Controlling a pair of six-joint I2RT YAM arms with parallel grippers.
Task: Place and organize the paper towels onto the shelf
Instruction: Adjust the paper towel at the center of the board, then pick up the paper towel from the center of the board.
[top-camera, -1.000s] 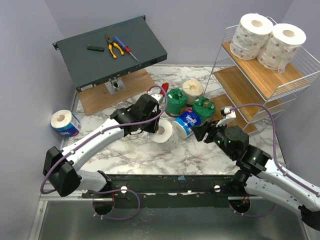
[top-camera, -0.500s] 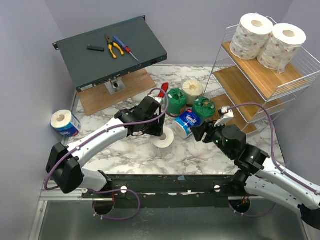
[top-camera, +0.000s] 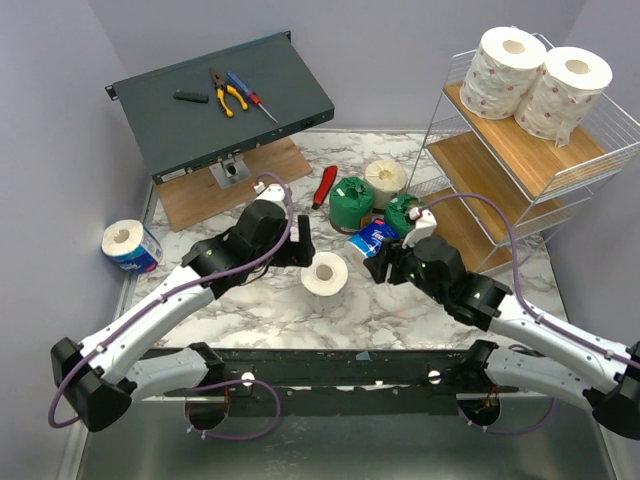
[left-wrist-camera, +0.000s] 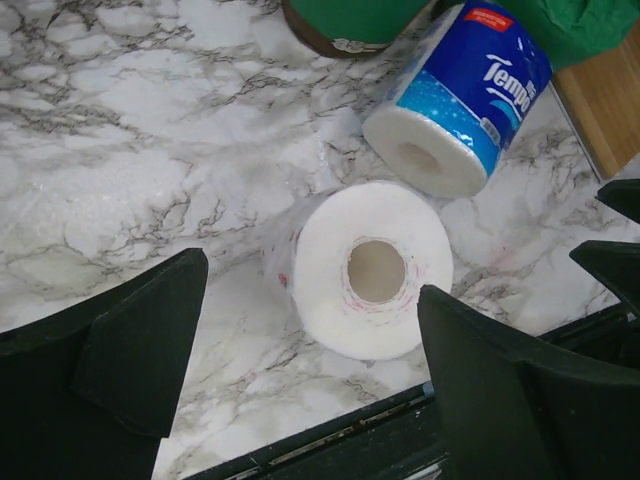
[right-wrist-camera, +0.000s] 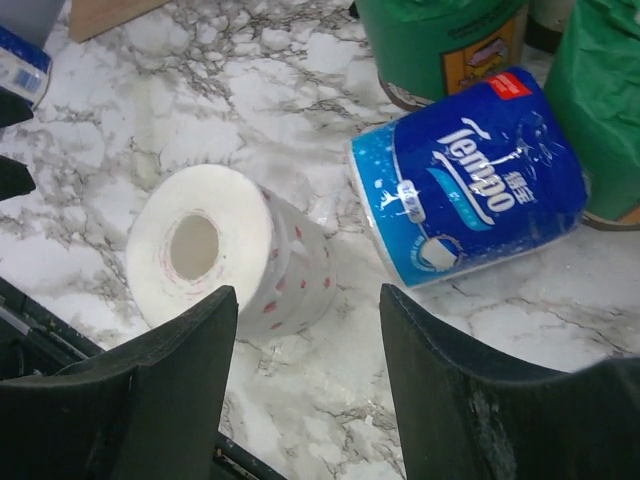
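white paper roll (left-wrist-camera: 365, 270) on the desk (left-wrist-camera: 120, 150) just ahead of wide-open, empty left fingers (left-wrist-camera: 135, 350); right fingers (right-wrist-camera: 480, 410) apart, empty

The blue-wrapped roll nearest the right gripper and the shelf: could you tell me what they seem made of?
Blue-wrapped roll: soft white paper inside glossy printed film, likely plastic, judging by its sheen. Shelf: light wood-look tiers with visible grain; white-coated wire sides, probably metal.

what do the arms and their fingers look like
The left arm and right arm match: white tube-like links, chunky black joints, and a thin purple cable looping along each. The fingers are broad matte black wedges, with no markings visible.
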